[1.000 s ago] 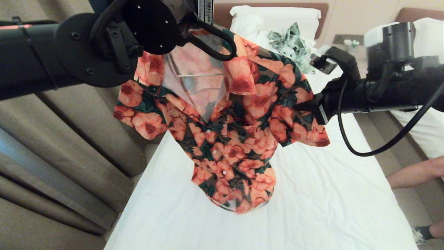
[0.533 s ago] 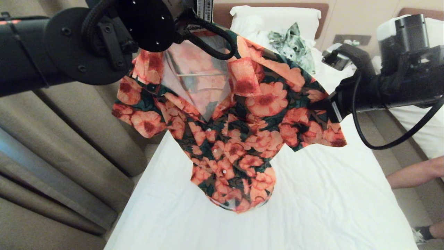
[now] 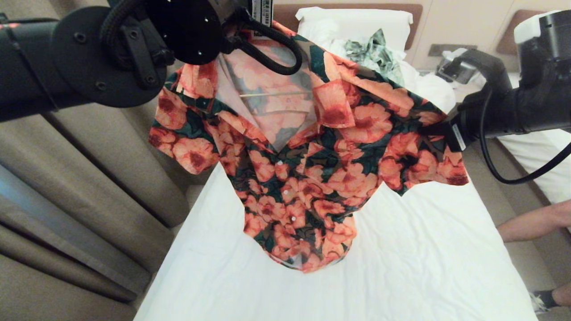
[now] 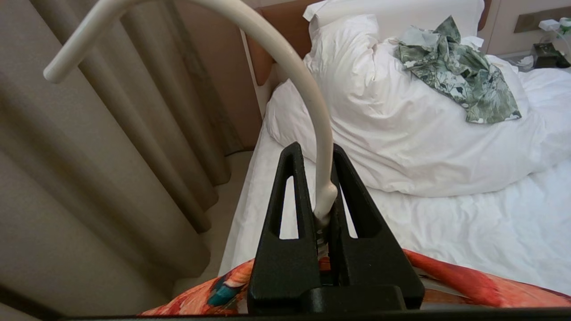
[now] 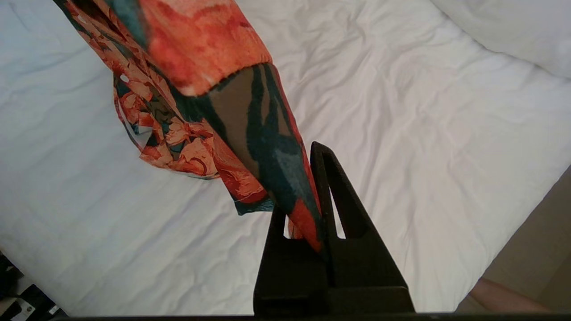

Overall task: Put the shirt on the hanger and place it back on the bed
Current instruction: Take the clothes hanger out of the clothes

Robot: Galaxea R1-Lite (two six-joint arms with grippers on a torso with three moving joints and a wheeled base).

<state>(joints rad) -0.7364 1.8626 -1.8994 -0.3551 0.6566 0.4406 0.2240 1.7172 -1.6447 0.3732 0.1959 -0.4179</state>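
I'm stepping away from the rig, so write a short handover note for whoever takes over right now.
Left gripper: shut on the cream-white wire hanger just below its hook, held above the bed.
Right gripper: shut on one sleeve hem of the orange-flowered button-up shirt, pulling it sideways.
Shirt hangs open-collared in the air, its tail touching the white-sheeted bed.
Done: both lifted, hanger inside the collar.
Left: seat the shoulders, lay it on the bed.

Head view looks down over the bed [image 3: 401,267]; both wrist views sit close, sharing its sheet.
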